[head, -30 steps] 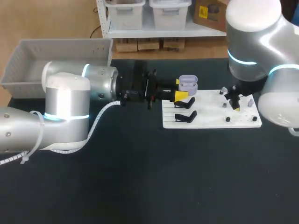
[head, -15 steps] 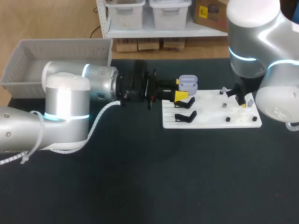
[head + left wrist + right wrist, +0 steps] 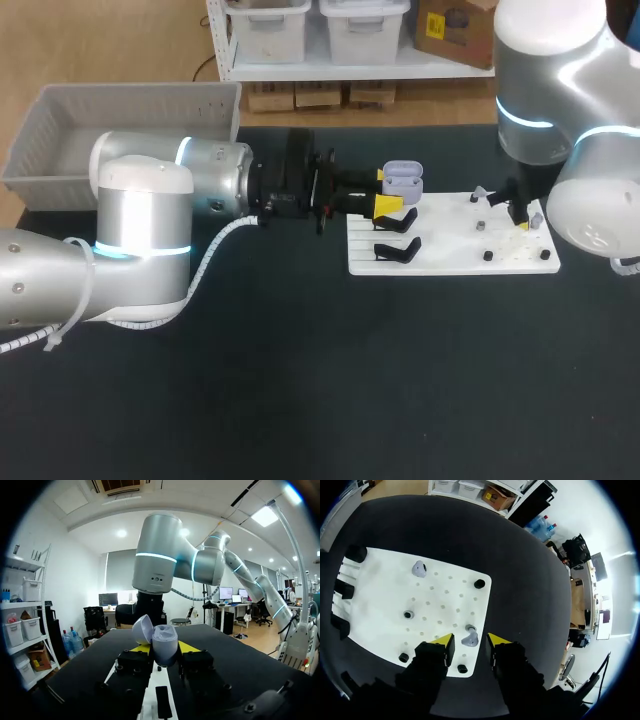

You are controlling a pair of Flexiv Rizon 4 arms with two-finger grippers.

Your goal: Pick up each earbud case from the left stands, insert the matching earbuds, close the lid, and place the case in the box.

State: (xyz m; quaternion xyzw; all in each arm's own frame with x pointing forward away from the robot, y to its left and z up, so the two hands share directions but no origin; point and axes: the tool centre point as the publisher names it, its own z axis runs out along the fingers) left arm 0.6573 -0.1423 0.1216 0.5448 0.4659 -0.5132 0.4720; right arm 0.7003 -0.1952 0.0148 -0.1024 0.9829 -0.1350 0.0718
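My left gripper is shut on an open lavender earbud case, held above the white board's left end. In the left wrist view the case sits between the yellow tips of that gripper, lid tipped back. My right gripper hangs over the board's right end. Seen from the right wrist, that gripper stands open, and a lavender earbud on the board lies between its fingers without touching them. A second earbud lies farther ahead.
Three black stands sit at the board's left end under the case. Small black pegs dot the board. A grey bin stands at the table's back left corner.
My right gripper has shifted right over the board's end and its fingers have drawn closer together around the earbud. The left arm and case have stayed put.
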